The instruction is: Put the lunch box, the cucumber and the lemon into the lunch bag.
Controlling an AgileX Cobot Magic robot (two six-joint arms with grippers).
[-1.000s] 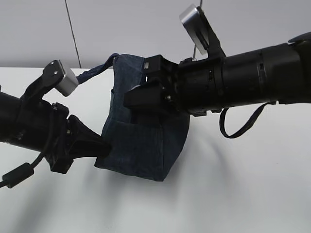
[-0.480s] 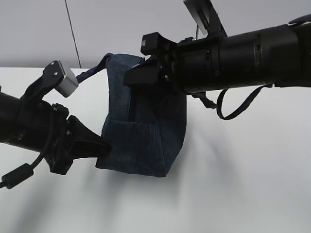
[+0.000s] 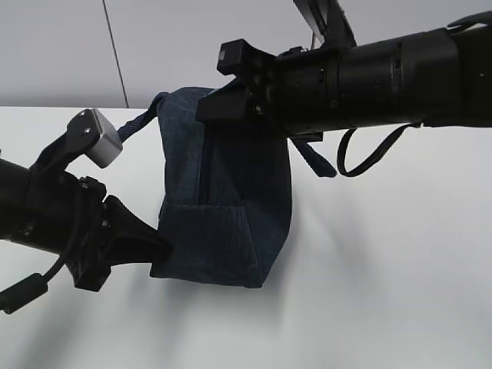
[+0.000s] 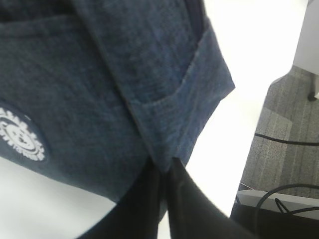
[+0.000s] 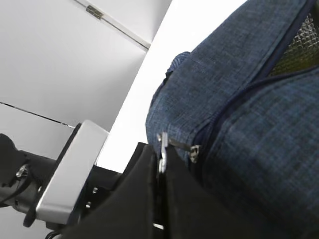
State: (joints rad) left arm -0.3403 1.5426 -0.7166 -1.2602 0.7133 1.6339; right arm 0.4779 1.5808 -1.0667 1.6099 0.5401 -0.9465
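The dark navy lunch bag (image 3: 223, 207) hangs above the white table, stretched tall. My left gripper (image 3: 163, 247) is shut on the bag's lower left corner; in the left wrist view the fabric fold (image 4: 164, 149) sits pinched between the jaws of the left gripper (image 4: 166, 168), next to the white round logo (image 4: 20, 137). My right gripper (image 3: 207, 108) is at the bag's top. In the right wrist view the right gripper (image 5: 160, 153) is shut on the metal ring pull (image 5: 163, 142) of the zipper. Silver lining (image 5: 299, 45) shows through a gap. Lunch box, cucumber and lemon are hidden.
A loop handle (image 3: 311, 157) hangs off the bag under the right arm, and another handle (image 3: 142, 119) sticks out at the back left. A black cable (image 3: 369, 165) loops below the right arm. Past the table edge (image 4: 249, 149) lies grey floor with cables (image 4: 286, 142).
The right gripper has moved up with the ring pull, and the bag's top has risen and stretched. The left gripper has sunk slightly, still on the corner.
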